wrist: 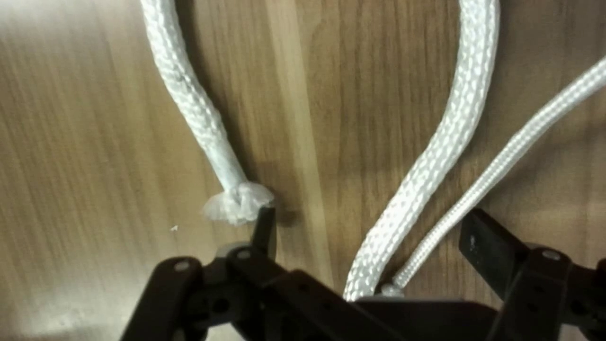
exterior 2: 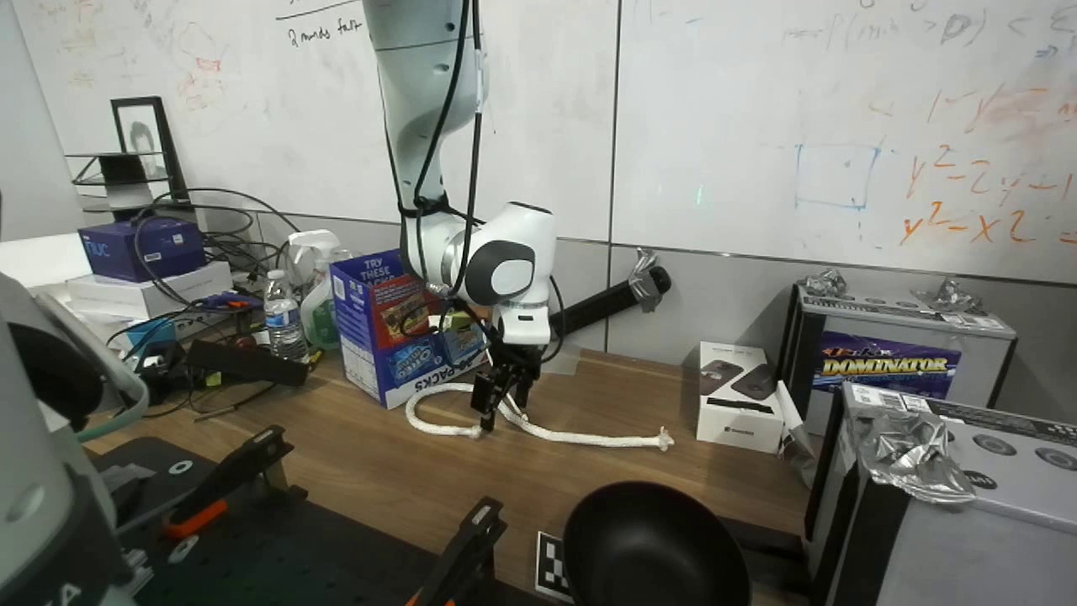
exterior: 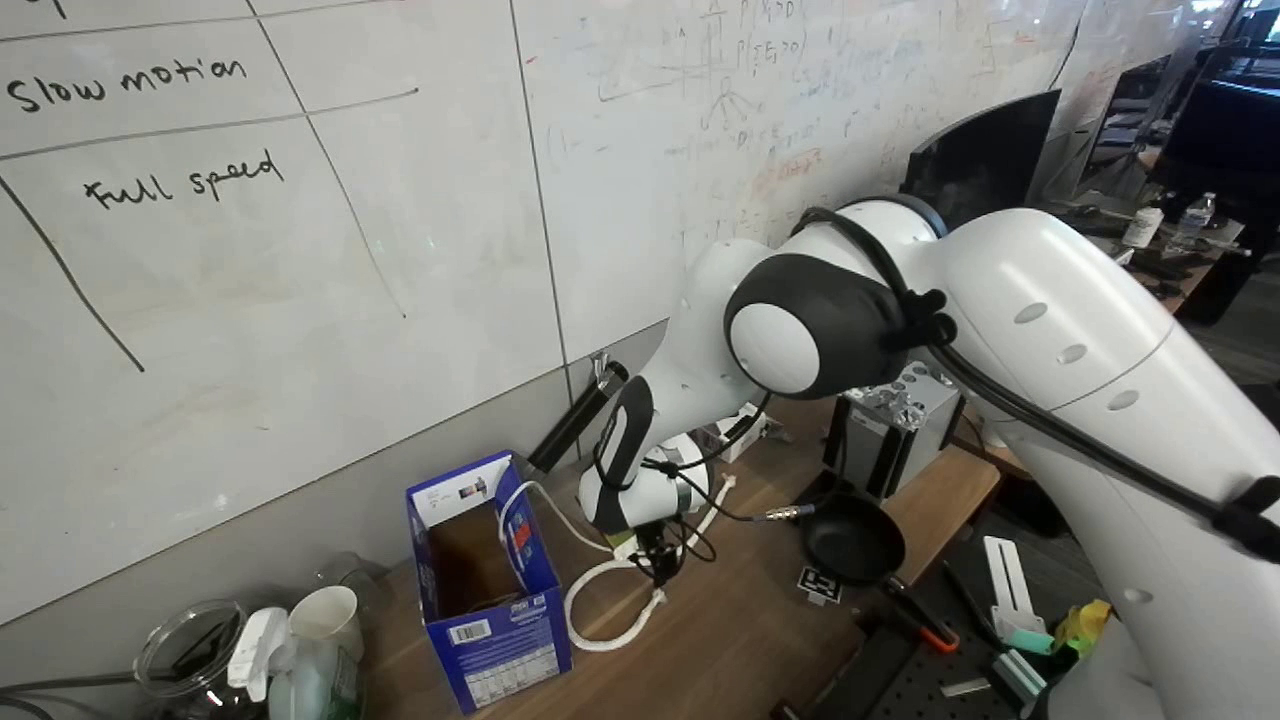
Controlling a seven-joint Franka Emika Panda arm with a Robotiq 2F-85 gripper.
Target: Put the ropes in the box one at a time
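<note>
The thick white rope lies on the wooden worktop, one part curling into a loop just beside a blue cardboard box. The box stands with its top open, and its brown inside shows in an exterior view. A thinner white rope arches from the worktop up to the rim of the box; how far it runs inside is hard to tell. The claw hangs low over both ropes, its fingers spread wide. Between them, in the wrist view, a stretch of the thick rope lies loose, with the small knotted tip of the thin rope just to its right. One end of the thick rope, in a clear, crinkled wrapping, sits right by the finger on that view's left; whether they touch is unclear.

In an exterior view, a black frying pan partly covers a black-and-white checkered marker. Farther right are a white carton and two grey units topped with crumpled foil. A spray bottle and a water bottle stand near the blue box. A handwritten-on whiteboard spans the wall behind.
</note>
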